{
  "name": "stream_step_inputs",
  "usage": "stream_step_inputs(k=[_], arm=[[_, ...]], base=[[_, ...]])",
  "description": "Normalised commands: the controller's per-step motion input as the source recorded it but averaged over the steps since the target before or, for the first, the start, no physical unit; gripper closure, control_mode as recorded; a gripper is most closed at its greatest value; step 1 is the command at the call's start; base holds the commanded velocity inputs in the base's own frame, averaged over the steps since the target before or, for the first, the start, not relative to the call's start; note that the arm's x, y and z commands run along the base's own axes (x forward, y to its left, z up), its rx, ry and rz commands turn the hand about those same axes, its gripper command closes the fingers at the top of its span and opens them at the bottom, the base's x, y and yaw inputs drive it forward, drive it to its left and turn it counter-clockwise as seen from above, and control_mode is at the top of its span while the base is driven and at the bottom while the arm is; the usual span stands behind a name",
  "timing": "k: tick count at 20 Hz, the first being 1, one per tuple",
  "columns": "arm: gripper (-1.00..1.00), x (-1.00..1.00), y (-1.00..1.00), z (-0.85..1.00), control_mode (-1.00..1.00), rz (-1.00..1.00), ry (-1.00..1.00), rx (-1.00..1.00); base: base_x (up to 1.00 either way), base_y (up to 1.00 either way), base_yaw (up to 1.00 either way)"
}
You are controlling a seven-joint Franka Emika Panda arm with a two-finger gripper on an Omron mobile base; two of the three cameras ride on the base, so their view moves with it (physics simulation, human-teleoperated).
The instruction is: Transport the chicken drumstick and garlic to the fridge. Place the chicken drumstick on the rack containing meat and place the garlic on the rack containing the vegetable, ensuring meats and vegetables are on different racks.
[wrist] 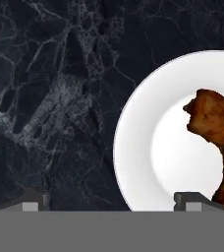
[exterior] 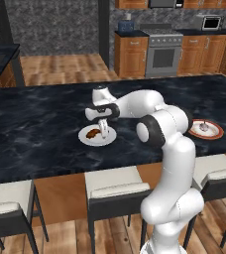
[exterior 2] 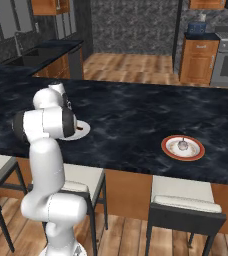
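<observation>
Spread wide with nothing between its fingers, the claw [exterior: 104, 130] hangs just above the near-right part of a round white plate [exterior: 96, 139], pointing down. On that smooth, glossy plate lies the chicken drumstick [exterior: 92, 133], a rough reddish-brown piece, lumpy and fat at one end and narrowing to a thin bone; in the hand view the drumstick [wrist: 216, 140] sits apart from the dark, blocky fingertips [wrist: 190, 201], one of which stands over the plate's rim. The plate rests on a broad worktop [exterior: 35, 129] of black stone veined with pale marbling. Well to the right on the same worktop is a shallow white dish with a red-orange rim [exterior 2: 183, 147], and the garlic [exterior 2: 182, 145], a small off-white rounded lump, sits in its middle. White-cushioned dark-framed stools [exterior: 116, 191] line the near edge.
</observation>
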Motion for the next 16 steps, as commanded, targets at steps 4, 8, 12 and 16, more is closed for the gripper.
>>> stream_step_inputs(k=[4, 8, 12, 16], arm=[[-1.00, 0.38, 0.00, 0.00, -1.00, 0.00, 0.00, 0.00], [-1.00, 0.33, 0.00, -0.09, -1.00, 0.00, 0.00, 0.00], [-1.00, 0.34, 0.00, -0.23, -1.00, 0.00, 0.00, 0.00], [-1.00, 0.27, 0.00, -0.36, -1.00, 0.00, 0.00, 0.00]], base=[[0.00, 0.00, 0.00], [0.00, 0.00, 0.00], [0.00, 0.00, 0.00], [0.00, 0.00, 0.00]])
